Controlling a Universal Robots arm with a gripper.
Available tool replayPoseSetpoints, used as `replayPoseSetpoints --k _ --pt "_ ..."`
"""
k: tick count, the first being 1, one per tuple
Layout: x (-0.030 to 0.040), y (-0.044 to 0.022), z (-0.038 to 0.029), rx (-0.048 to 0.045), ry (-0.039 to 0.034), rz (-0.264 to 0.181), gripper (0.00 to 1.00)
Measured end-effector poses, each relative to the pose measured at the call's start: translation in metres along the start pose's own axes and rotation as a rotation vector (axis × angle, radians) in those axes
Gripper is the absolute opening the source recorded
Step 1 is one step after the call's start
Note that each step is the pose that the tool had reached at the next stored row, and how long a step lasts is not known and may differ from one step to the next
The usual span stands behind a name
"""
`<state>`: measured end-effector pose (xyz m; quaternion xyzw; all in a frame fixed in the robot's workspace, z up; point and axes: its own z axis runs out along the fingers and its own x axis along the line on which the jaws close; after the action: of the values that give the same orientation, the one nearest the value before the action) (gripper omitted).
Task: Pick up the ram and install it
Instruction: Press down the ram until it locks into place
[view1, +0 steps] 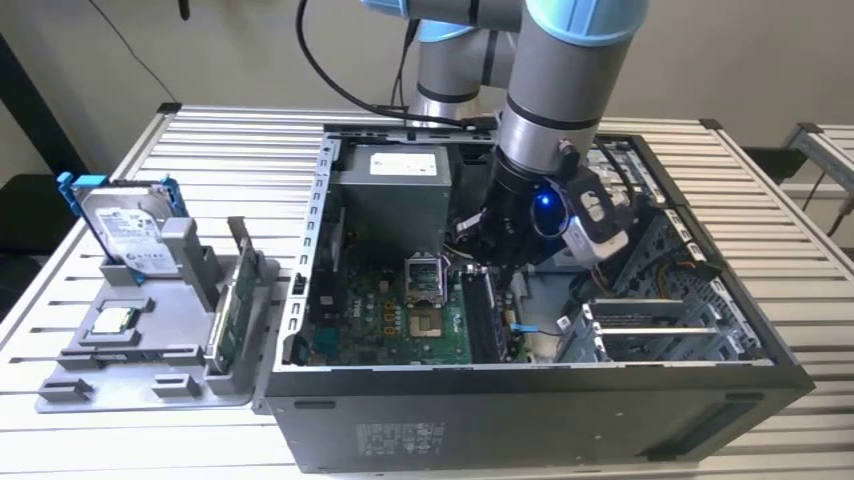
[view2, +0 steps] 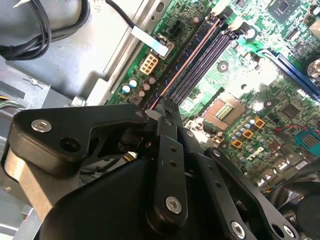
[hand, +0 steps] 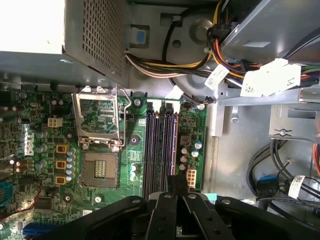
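The ram (view2: 186, 59) sits edge-up in the outermost memory slot on the motherboard (view2: 260, 100), running from the upper middle of the second wrist view down to the hand (view2: 167, 107), whose fingers are closed together right at its near end (touching it, looks like). In the exterior view, the hand (view1: 497, 252) is down inside the open computer case (view1: 534, 400), center frame. A hard drive (view1: 130, 225) stands in the gray holder (view1: 134, 350) on the desk (view1: 240, 140), at left.
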<state>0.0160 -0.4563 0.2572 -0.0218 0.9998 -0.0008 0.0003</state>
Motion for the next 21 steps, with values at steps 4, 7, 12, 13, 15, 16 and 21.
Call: replayPoseSetpoints --k 4,7,12,13,15,16,21 --pt "0.0000 0.0000 0.0000 0.0000 0.0000 -0.022 0.11" --pt "0.0000 0.0000 0.0000 0.0000 0.0000 -0.044 0.11" --pt "0.0000 0.0000 0.0000 0.0000 -0.0001 -0.076 0.11" --pt "0.0000 0.0000 0.0000 0.0000 -0.0001 -0.081 0.11" --pt "0.0000 0.0000 0.0000 0.0000 -0.0001 -0.092 0.11" --pt "0.0000 0.0000 0.0000 0.0000 -0.0001 -0.098 0.11" --pt "0.0000 0.0000 0.0000 0.0000 -0.0002 -0.144 0.11"
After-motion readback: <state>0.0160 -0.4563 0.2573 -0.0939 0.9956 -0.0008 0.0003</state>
